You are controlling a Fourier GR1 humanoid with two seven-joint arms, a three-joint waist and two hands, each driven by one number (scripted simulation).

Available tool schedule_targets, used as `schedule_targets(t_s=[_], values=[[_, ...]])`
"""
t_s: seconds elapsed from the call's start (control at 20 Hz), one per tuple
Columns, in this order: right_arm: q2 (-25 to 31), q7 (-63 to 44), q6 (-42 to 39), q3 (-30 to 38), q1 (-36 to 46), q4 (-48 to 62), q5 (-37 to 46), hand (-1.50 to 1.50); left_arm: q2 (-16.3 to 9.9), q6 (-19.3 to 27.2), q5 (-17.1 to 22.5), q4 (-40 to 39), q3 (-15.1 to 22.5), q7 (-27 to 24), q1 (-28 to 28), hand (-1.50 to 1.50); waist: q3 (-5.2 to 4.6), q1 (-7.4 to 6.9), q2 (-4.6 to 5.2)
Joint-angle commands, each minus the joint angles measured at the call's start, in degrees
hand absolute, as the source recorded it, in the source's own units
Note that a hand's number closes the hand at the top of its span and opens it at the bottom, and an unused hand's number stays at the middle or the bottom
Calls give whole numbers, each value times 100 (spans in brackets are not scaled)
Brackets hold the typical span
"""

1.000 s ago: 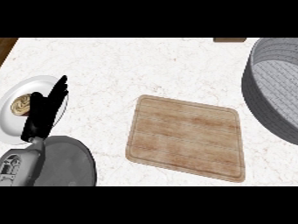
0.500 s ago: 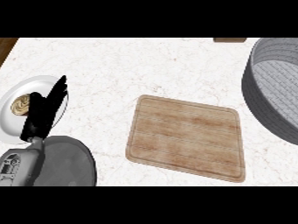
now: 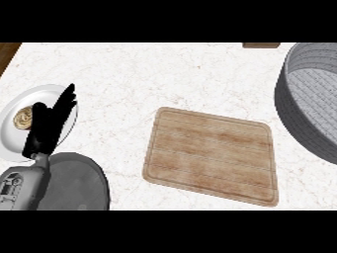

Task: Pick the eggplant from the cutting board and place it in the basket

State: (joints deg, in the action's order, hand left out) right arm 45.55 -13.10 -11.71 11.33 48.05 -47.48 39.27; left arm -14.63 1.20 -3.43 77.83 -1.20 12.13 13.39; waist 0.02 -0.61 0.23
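White marble counter (image 3: 163,74) carries the cutting board (image 3: 211,154), with the grey basket (image 3: 324,104) to its right and my left hand (image 3: 51,123) resting straight-fingered over a plate (image 3: 10,143) to its left.

Counter (image 3: 142,74): white marbled top, filling most of the view; a strip of brown wood shows past its left edge at the upper left.
Board (image 3: 211,154): light wood, rectangular with rounded corners, lying flat near the centre, turned slightly askew; its top is bare.
Basket (image 3: 320,101): grey, woven, round, at the right edge, partly cut off; near the board but apart from it.
Plate (image 3: 14,141): white, at the left, with 1 tan swirled item on it.
Brown object (image 3: 261,45): at the top edge, mostly cut off; cannot tell what it is.
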Motion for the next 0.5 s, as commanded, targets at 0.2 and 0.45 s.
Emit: schedule_targets(t_s=[0.2,0.45], values=[[-342,631,620,631,-171,797,-445,-150,50,-52,-18,146,-29,121,-52,0,3,-16,-3],[-313,1263,1339,1065,-251,966,-678,-150,154,41,-131,52,20,241,117,0,6,-6,8]])
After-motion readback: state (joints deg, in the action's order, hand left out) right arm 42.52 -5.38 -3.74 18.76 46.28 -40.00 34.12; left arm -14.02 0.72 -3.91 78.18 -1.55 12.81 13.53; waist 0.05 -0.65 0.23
